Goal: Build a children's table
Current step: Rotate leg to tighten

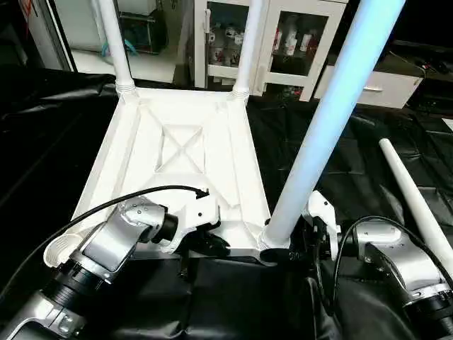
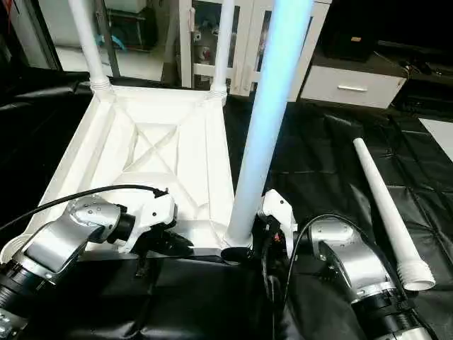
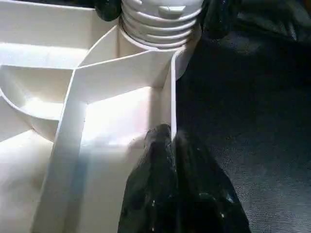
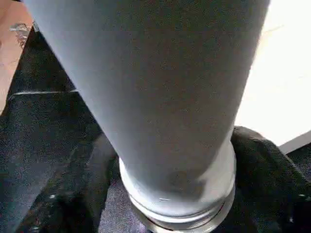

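Note:
The children's table top (image 1: 177,149) lies upside down on black cloth, ribbed underside up. Two white legs (image 1: 117,42) (image 1: 248,42) stand in its far corner sockets. A third leg (image 1: 325,120) stands upright in the near right socket. My right gripper (image 2: 258,237) is closed around its threaded base, one finger (image 4: 272,170) on each side. At the near edge, my left gripper (image 3: 170,141) is shut on the top's thin rim wall, just left of that socket. A fourth leg (image 1: 417,198) lies loose on the cloth to the right.
Black cloth (image 1: 42,127) covers the floor all around the top. A white cabinet with glass doors (image 1: 283,42) and a low white drawer unit (image 1: 375,85) stand behind the far edge. The near left corner socket (image 1: 60,251) is open beside my left forearm.

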You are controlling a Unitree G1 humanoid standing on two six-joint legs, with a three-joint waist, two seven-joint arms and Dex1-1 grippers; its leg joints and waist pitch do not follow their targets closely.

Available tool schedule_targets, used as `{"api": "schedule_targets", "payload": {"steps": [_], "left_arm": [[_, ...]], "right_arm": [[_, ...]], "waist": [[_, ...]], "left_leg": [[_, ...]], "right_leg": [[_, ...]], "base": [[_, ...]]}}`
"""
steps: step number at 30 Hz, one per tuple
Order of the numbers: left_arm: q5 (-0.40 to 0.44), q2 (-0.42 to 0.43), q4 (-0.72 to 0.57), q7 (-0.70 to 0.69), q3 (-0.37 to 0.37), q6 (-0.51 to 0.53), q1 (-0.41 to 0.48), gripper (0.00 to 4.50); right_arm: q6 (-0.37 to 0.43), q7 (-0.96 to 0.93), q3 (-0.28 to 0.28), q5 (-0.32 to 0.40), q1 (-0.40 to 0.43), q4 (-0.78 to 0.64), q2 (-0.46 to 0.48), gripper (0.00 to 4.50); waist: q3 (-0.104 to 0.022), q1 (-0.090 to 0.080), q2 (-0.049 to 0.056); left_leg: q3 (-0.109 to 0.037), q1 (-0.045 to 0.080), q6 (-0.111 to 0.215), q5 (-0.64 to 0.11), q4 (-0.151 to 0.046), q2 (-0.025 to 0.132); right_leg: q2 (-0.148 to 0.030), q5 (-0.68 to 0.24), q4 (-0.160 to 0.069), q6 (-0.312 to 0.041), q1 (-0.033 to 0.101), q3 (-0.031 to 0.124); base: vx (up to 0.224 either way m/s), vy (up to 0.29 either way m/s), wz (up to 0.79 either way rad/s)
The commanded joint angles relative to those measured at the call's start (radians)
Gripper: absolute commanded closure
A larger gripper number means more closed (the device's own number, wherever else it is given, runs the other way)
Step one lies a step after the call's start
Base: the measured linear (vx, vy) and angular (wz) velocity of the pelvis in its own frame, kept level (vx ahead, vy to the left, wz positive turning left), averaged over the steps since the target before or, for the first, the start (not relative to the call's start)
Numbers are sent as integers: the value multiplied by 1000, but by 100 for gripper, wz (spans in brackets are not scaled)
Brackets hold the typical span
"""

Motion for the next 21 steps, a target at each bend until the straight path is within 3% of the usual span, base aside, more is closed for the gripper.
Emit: {"api": "schedule_targets", "payload": {"steps": [1, 7, 14, 18, 19, 20, 21], "left_arm": [[6, -4, -12, -36, -57, 9, 8, 450], [7, -5, -12, -37, -61, 11, 8, 450], [8, -5, -12, -35, -64, 13, 10, 450], [21, -32, 13, 19, -50, 7, 7, 450], [25, -38, 19, 30, -47, 4, 6, 450], [27, -87, 52, 105, -18, 18, -7, 450], [28, -145, 87, 192, 15, 40, -25, 450]], "right_arm": [[-4, 13, 4, -5, -2, -15, -15, 127], [-11, 20, 10, -12, -2, -11, -16, 166], [-19, 25, 17, -19, -4, -5, -19, 174], [-23, -73, -2, -46, -17, 36, 23, 175], [-26, -95, -7, -52, -21, 46, 32, 175], [-15, -217, -32, -75, -42, 96, 86, 175], [11, -347, -68, -78, -62, 146, 154, 175]], "waist": [[-60, -3, 3], [-60, -2, 1], [-61, -1, 0], [-60, -2, 1], [-57, -5, 0], [-51, -10, 1], [-50, -15, 2]], "left_leg": [[-30, 22, 21, -194, -72, 66], [-29, 22, 26, -189, -71, 65], [-29, 22, 29, -180, -69, 65], [-29, 21, 27, -180, -69, 64], [-30, 20, 21, -199, -71, 64], [-31, 25, -1, -262, -76, 63], [-32, 26, -11, -291, -76, 62]], "right_leg": [[-84, -188, -68, -220, 37, 46], [-84, -183, -67, -223, 37, 46], [-85, -178, -66, -223, 38, 46], [-84, -179, -65, -224, 37, 46], [-85, -209, -70, -219, 36, 46], [-86, -309, -84, -201, 30, 45], [-86, -351, -85, -197, 27, 45]], "base": [[0, 0, 0], [0, 0, 0], [0, 0, 0], [0, 0, 0], [0, 0, 0], [0, 0, 0], [0, 0, 0]]}}
